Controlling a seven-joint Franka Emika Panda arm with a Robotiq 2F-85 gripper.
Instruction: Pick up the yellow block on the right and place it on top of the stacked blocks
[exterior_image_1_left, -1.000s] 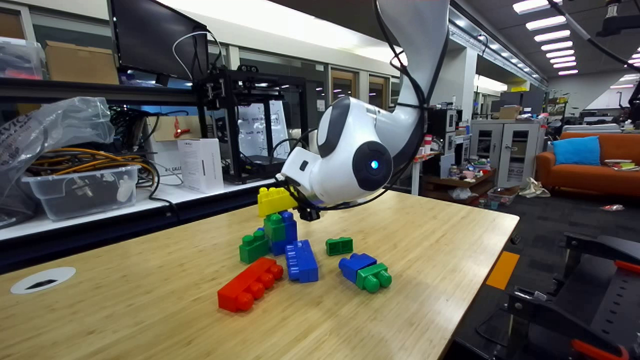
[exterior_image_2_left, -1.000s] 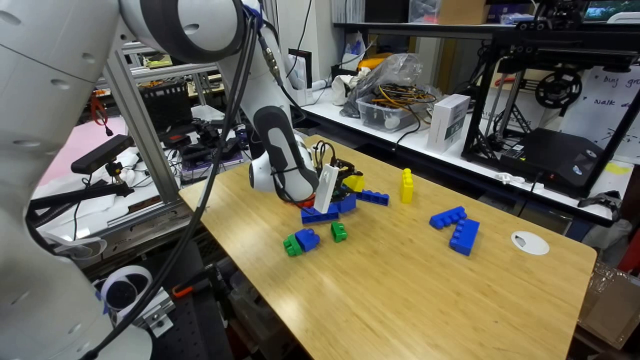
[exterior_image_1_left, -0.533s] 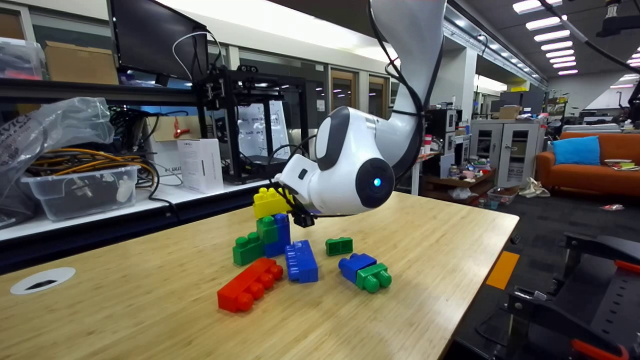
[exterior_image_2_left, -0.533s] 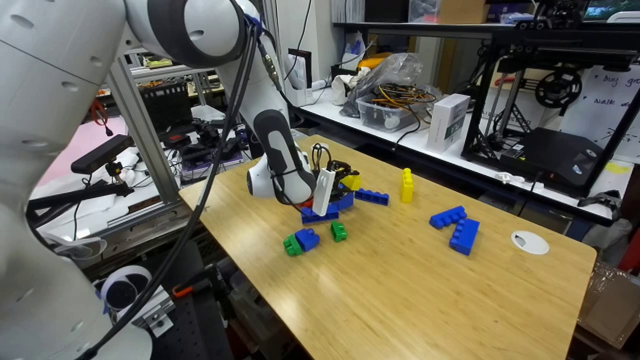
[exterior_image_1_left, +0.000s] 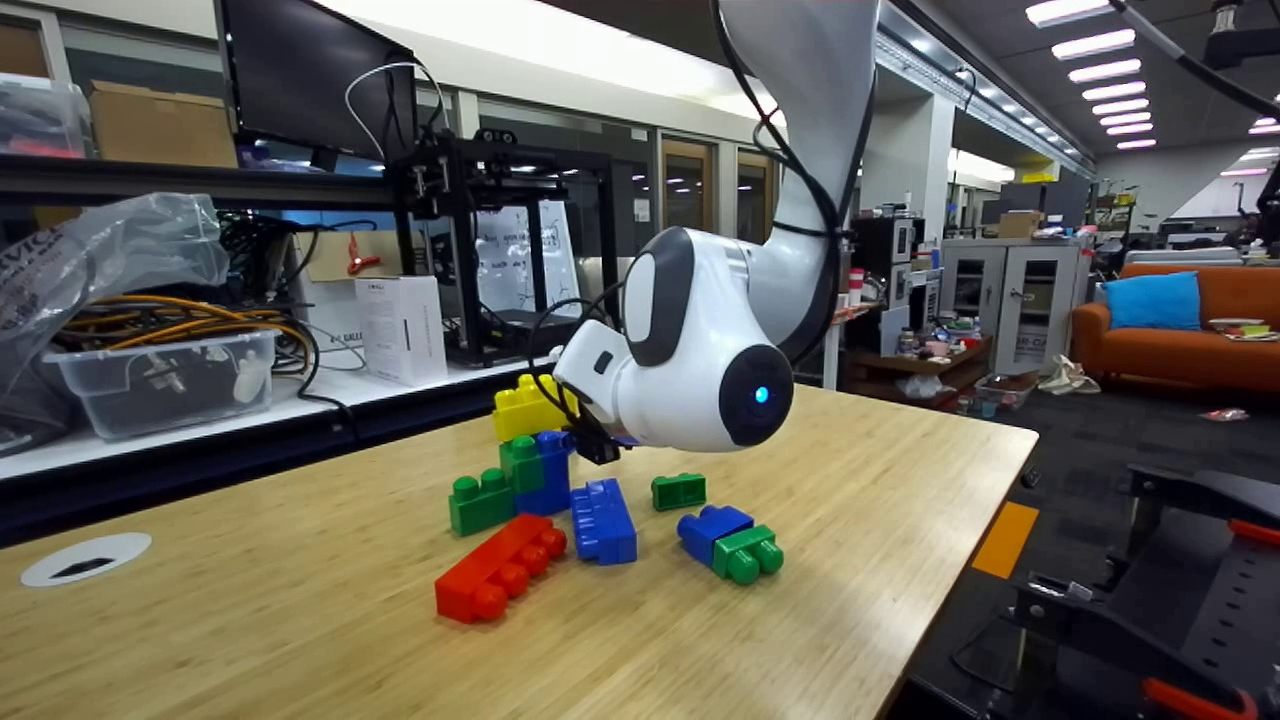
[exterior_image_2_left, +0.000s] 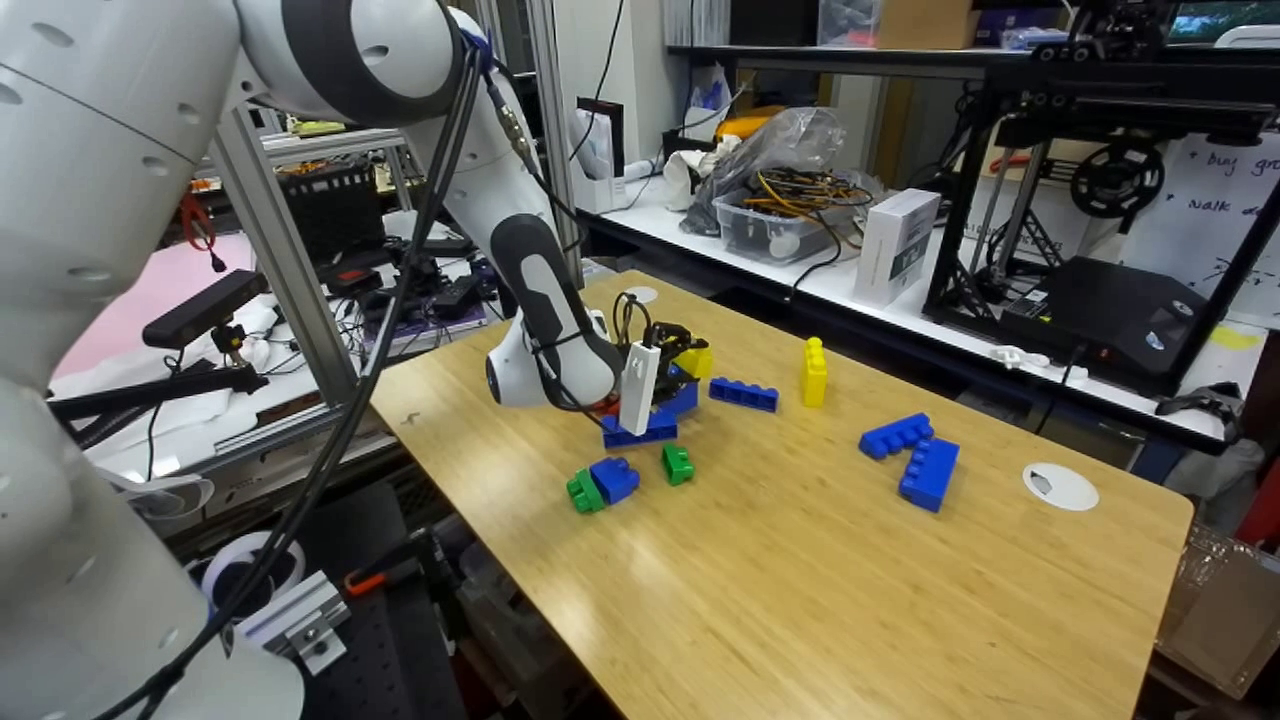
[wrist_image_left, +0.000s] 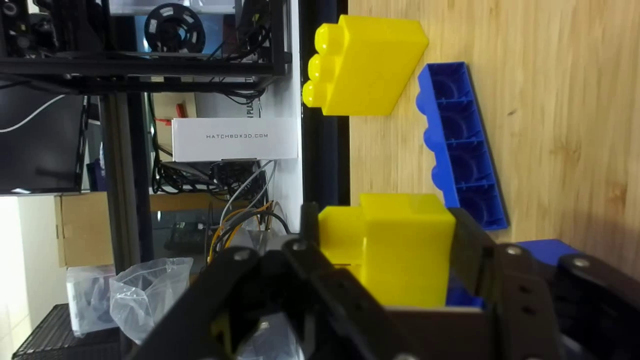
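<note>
My gripper is shut on the yellow block, with a finger against its studs and another against its opposite face. In an exterior view the yellow block sits right above the stacked blocks, whose blue part stands beside a green part, with a low green brick adjoining. Block and stack look to be touching, but I cannot tell whether they are joined. Elsewhere, the wrist partly covers both the block and the stack.
A second yellow brick stands with its studs up beyond a long blue brick. A red brick, a blue brick, a green brick and a blue-green pair lie near the stack. Two blue bricks lie farther off.
My gripper and the held yellow block have shifted left in an exterior view and slightly down. The stack and its low green brick have slid the same way with them. The loose bricks have stayed put.
</note>
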